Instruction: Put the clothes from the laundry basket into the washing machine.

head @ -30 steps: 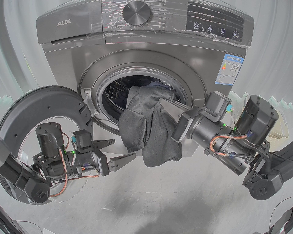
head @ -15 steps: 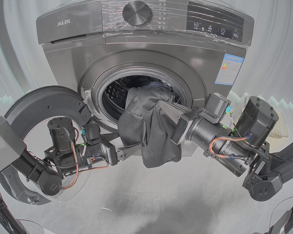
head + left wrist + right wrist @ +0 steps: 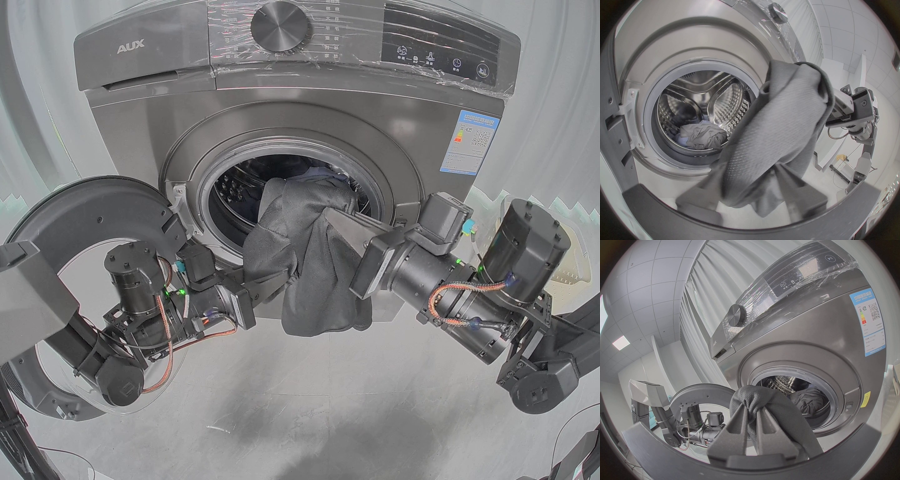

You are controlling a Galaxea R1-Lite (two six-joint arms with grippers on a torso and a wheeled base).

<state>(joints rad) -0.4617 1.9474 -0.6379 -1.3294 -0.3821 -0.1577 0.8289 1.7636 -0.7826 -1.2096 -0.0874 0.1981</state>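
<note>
At the mouth of the grey metal washing machine (image 3: 187, 125), the dark grey knitted garment (image 3: 306, 250) hangs half out. The right gripper (image 3: 751, 410) has its jaws pinching the garment's top. The left gripper (image 3: 275, 284) has its jaws closing around its lower left part. If the right one lets go too early, the garment may slide to the floor (image 3: 312, 406).

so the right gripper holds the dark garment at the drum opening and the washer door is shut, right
No: the head view shows the door open, swung to the robot's left. The right gripper does hold the dark garment at the drum opening.
</note>
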